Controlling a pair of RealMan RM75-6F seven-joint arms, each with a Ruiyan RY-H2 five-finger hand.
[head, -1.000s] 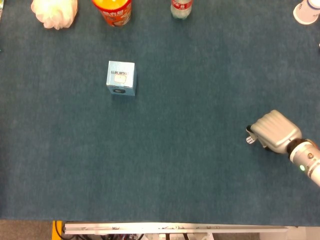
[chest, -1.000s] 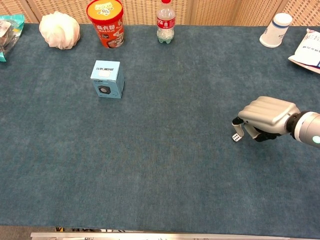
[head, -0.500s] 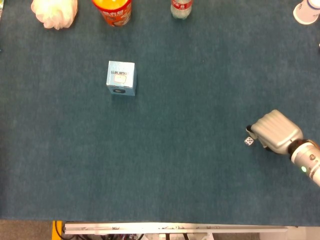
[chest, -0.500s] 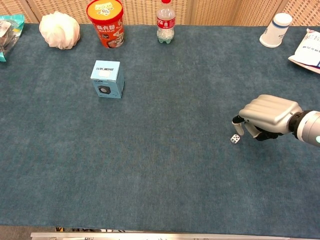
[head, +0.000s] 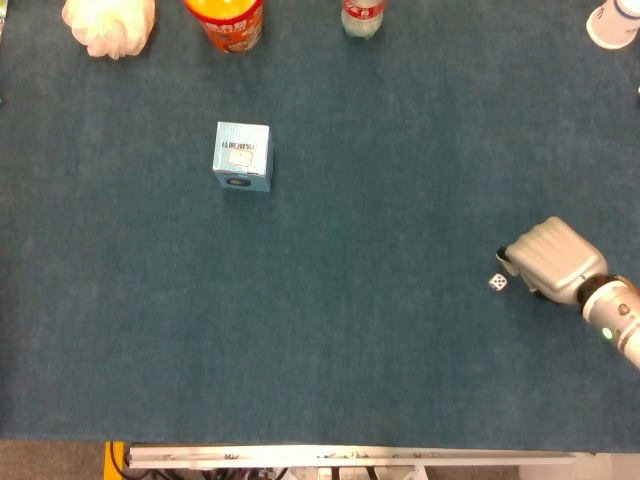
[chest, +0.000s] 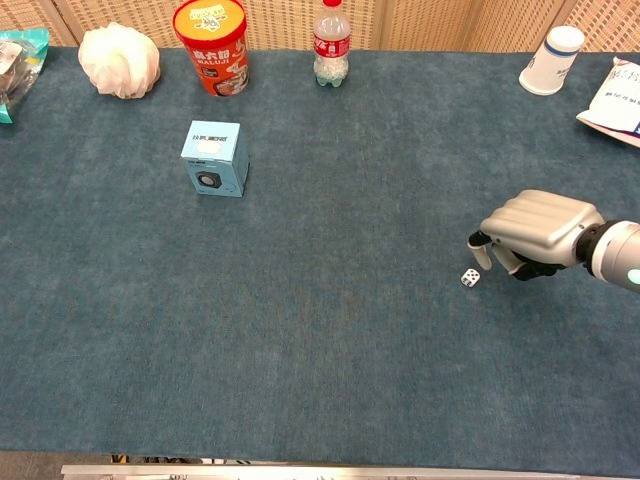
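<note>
The right robot hand hovers near the worktop's three o'clock edge, fingers curled in, holding nothing. The small white die lies just beside it at eight o'clock, apart from the fingertips; broad bare blue felt stretches toward nine o'clock. A second ago the die sat pinched under those fingers.

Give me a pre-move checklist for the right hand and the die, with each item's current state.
1. Die lies free on the table: ok.
2. Right hand holds nothing: ok.
3. Gap shows between fingertips and die: ok.
4. Fingers spread enough for a grasp: cannot tell, they look curled.
5. Blue box and paper cup stand far from the die: ok.
6. Left hand position: cannot tell, not in view.
</note>
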